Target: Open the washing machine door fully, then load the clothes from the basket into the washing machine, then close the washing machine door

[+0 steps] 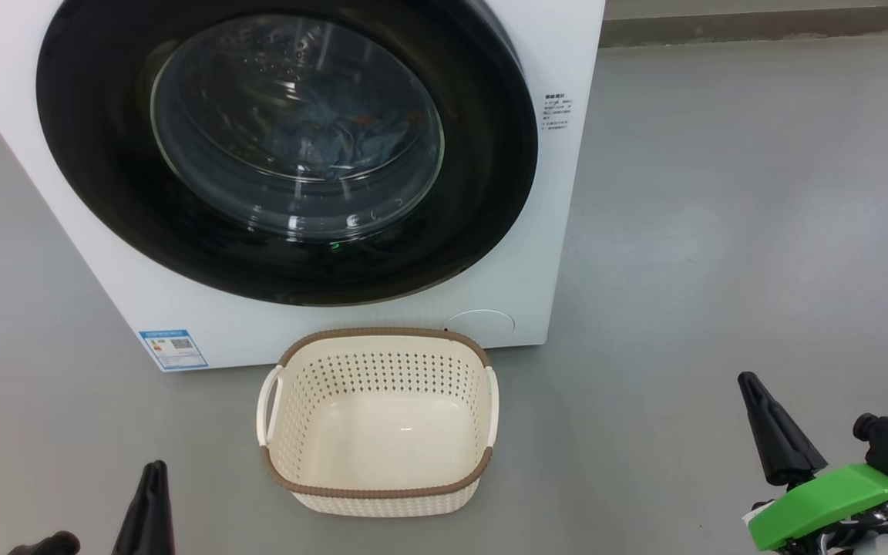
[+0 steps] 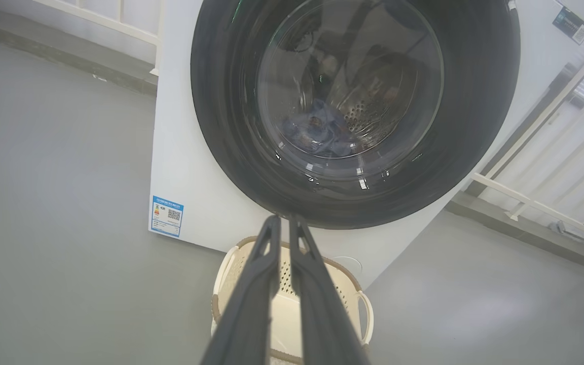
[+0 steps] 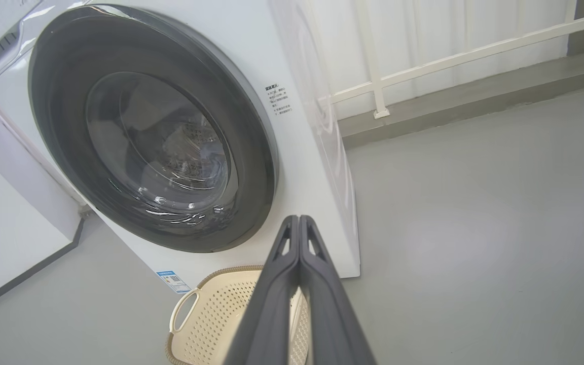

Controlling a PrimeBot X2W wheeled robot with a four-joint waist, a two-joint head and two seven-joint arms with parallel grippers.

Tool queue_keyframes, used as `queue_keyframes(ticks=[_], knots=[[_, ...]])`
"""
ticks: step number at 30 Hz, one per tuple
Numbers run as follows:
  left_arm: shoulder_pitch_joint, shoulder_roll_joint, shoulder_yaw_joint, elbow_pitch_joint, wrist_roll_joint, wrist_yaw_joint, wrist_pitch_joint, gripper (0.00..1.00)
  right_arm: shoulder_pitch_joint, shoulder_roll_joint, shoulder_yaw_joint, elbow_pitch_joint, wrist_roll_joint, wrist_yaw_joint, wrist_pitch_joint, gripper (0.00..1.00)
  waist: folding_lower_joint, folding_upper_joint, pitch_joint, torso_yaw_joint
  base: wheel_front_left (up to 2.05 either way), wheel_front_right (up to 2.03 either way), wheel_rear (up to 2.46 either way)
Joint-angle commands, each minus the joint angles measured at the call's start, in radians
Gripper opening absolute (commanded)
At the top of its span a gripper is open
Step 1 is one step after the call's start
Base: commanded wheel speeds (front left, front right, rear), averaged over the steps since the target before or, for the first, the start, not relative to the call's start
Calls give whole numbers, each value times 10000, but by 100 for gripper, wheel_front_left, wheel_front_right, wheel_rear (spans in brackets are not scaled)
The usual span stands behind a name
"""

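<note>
Head view: the washing machine [image 1: 567, 231] stands on the grey floor [image 1: 721, 231] with its front facing the camera. The washing machine door [image 1: 274, 200] lies shut, flush against the machine's front. The clothes [image 1: 359, 139] show as a blue heap behind the door glass, inside the machine's drum. The basket [image 1: 382, 378] sits upright on the floor just in front of the machine, below the door's lower edge, with its bare bottom showing. A blue label [image 1: 173, 349] is fixed low on the machine's front, toward its left corner.

Left end effector [image 1: 155, 466]: fingers drawn together to a point, gripping nothing. It sits farther out from the machine than the basket, off the basket's left handle and clear of it. In the left wrist view its fingers aim at the door's bottom edge, with the basket beneath them.

Right end effector [image 1: 752, 385]: fingers pressed tight against each other, gripping nothing. It sits well out from the machine, past its right front corner and well apart from the basket. In the right wrist view its tips line up with the machine's lower right corner, and the basket lies below and to the left of them.

Neither end effector touches the door, the basket or the clothes.
</note>
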Motion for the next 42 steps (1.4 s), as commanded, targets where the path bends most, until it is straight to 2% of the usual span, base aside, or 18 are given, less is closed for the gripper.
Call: queue_keyframes(ticks=[1,42], knots=[[-329,96,181,-202,-197,-57,50,0,-338,-144,-217,-214,219,-4,46,0,-1,0,1,4,0,0,0],[-673,-391,831,-270,-3800,-229,1254,0,-405,762,-1304,-187,3654,-12,1224,0,-2,0,43,128,0,0,0]])
